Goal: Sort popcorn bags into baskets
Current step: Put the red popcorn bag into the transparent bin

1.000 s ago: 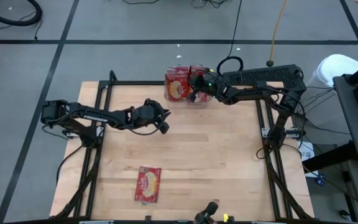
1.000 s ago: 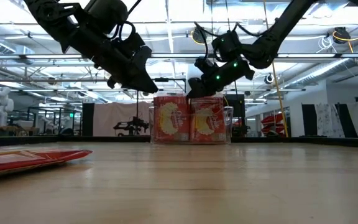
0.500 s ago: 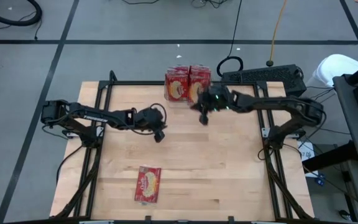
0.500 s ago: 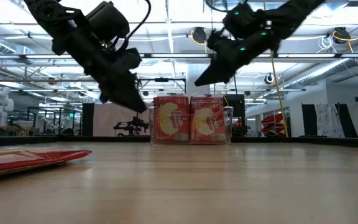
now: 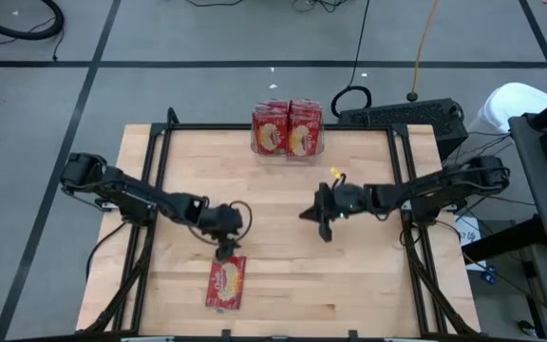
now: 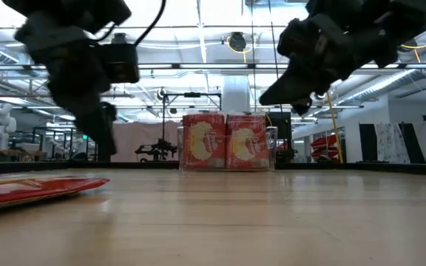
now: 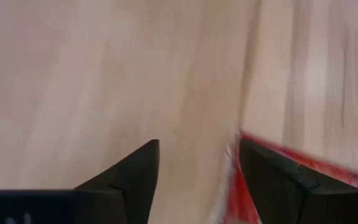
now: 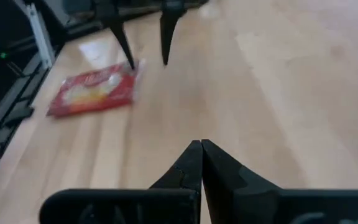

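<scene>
Left tool [image 5: 224, 249], fingers apart, hovered just at 12 o'clock of loose popcorn bag [image 5: 226, 282] on desk [image 5: 283, 275]; bag's long axis ran 12–6. Right tool [image 5: 325, 228], fingers together, was farther. Basket [image 5: 288, 129] at desk's 12 o'clock edge.

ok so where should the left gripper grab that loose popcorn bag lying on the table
Probably the near short edge of the popcorn bag. It lies flat, so the open left gripper, just above that end, should come straight down, one finger slipping under the edge.
</scene>
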Action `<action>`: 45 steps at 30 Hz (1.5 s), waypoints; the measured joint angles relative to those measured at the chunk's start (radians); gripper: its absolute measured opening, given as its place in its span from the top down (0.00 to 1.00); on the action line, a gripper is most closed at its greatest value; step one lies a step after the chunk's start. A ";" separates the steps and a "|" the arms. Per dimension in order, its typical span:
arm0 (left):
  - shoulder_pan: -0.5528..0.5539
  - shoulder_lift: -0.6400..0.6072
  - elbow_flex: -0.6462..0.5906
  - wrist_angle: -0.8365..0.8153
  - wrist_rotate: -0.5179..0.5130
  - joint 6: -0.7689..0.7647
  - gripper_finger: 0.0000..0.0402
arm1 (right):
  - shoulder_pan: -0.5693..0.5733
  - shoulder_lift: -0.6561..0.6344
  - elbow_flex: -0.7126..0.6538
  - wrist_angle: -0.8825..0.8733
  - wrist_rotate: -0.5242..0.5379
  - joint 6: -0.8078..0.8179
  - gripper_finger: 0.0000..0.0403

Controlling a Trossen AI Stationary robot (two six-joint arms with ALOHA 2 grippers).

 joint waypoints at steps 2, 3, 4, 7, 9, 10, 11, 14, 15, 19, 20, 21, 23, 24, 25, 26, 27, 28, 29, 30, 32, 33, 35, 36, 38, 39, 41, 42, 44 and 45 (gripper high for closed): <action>-0.049 0.000 0.000 -0.023 -0.011 -0.024 0.41 | 0.055 0.001 -0.001 -0.001 0.030 0.022 1.00; -0.073 0.000 0.000 -0.030 -0.017 -0.039 0.40 | 0.080 0.003 -0.001 0.013 0.047 0.035 1.00; -0.097 0.000 0.000 -0.036 -0.017 -0.056 0.39 | 0.104 0.003 0.000 0.020 0.065 0.045 1.00; -0.171 0.000 0.000 -0.055 -0.021 -0.103 0.38 | 0.165 0.004 0.000 0.023 0.114 0.067 1.00; -0.215 0.000 0.000 -0.062 -0.061 -0.135 0.38 | 0.198 0.004 0.000 0.030 0.138 0.077 1.00; -0.236 0.000 0.000 -0.069 -0.093 -0.154 0.38 | 0.215 0.004 0.000 0.030 0.152 0.084 1.00; -0.255 0.000 0.000 -0.078 -0.120 -0.175 0.38 | 0.229 0.004 0.000 0.027 0.163 0.089 1.00; -0.298 0.012 0.000 -0.086 -0.175 -0.245 0.38 | 0.269 0.004 0.000 0.027 0.206 0.095 1.00; -0.309 0.024 0.000 -0.085 -0.183 -0.267 0.38 | 0.281 0.004 0.000 0.028 0.210 0.097 1.00; -0.350 0.072 -0.014 -0.045 -0.195 -0.317 0.38 | 0.323 0.004 0.000 0.028 0.214 0.121 1.00; -0.356 0.092 -0.019 -0.035 -0.198 -0.323 0.38 | 0.334 0.004 0.000 0.026 0.228 0.121 1.00; -0.361 0.101 -0.021 -0.031 -0.203 -0.333 0.38 | 0.341 0.004 0.000 0.027 0.234 0.119 1.00; -0.369 0.137 -0.020 -0.010 -0.201 -0.335 0.39 | 0.353 0.004 0.001 0.030 0.242 0.117 1.00; -0.371 0.154 -0.019 0.009 -0.200 -0.325 0.40 | 0.358 0.004 0.000 0.027 0.252 0.115 1.00; -0.372 0.167 -0.018 0.039 -0.195 -0.308 0.43 | 0.359 0.004 0.000 0.028 0.256 0.113 1.00; -0.373 0.174 -0.019 0.064 -0.189 -0.285 0.48 | 0.359 0.004 0.000 0.032 0.259 0.111 1.00; -0.373 0.178 -0.021 0.086 -0.184 -0.256 0.53 | 0.359 0.004 0.000 0.033 0.261 0.111 1.00; -0.371 0.182 -0.023 0.117 -0.179 -0.220 0.59 | 0.358 0.004 0.000 0.037 0.262 0.111 1.00; -0.368 0.182 -0.023 0.151 -0.171 -0.182 0.66 | 0.358 0.004 0.000 0.043 0.266 0.111 1.00; -0.365 0.184 -0.023 0.183 -0.167 -0.148 0.72 | 0.358 0.004 0.000 0.049 0.280 0.111 1.00; -0.353 0.182 -0.023 0.224 -0.164 -0.087 0.87 | 0.358 0.004 0.000 0.070 0.291 0.114 1.00; -0.346 0.183 -0.019 0.233 -0.165 -0.057 0.93 | 0.358 0.004 0.000 0.079 0.304 0.114 1.00; -0.331 0.185 -0.005 0.240 -0.195 -0.022 0.97 | 0.358 0.004 0.000 0.094 0.319 0.114 1.00; -0.324 0.184 0.001 0.235 -0.221 -0.005 0.97 | 0.358 0.004 0.000 0.103 0.332 0.114 1.00; -0.309 0.184 0.016 0.233 -0.269 0.041 0.98 | 0.358 0.004 0.001 0.109 0.342 0.114 1.00; -0.300 0.184 0.023 0.235 -0.289 0.071 0.99 | 0.358 0.006 0.000 0.114 0.351 0.113 1.00; -0.282 0.184 0.045 0.236 -0.327 0.137 0.99 | 0.358 0.021 0.001 0.137 0.370 0.121 1.00; -0.273 0.184 0.058 0.238 -0.343 0.175 0.99 | 0.358 0.032 0.001 0.142 0.384 0.129 1.00; -0.253 0.183 0.089 0.237 -0.368 0.247 0.99 | 0.353 0.064 0.001 0.174 0.389 0.170 1.00; -0.242 0.183 0.105 0.238 -0.375 0.278 0.99 | 0.349 0.085 0.001 0.188 0.389 0.191 1.00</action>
